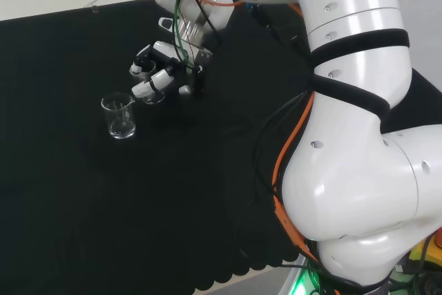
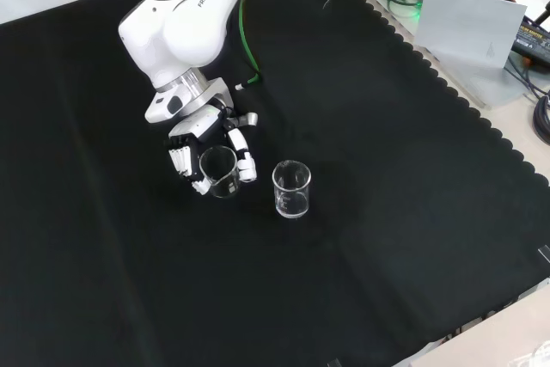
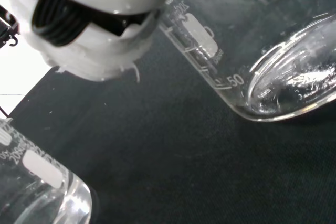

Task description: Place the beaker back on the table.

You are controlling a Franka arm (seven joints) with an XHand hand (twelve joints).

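Robot hand (image 2: 204, 154) fingers curled round a clear beaker (image 2: 219, 171), grasping it | held beaker just above or at the black cloth of the counter (image 2: 387, 212), contact not discernible | second beaker (image 2: 291, 189) upright on the cloth, just right of the held one in the front view, apart

Glossy white arm (image 1: 359, 136) (black bands, orange cable), black-and-white robot hand (image 2: 202, 148).
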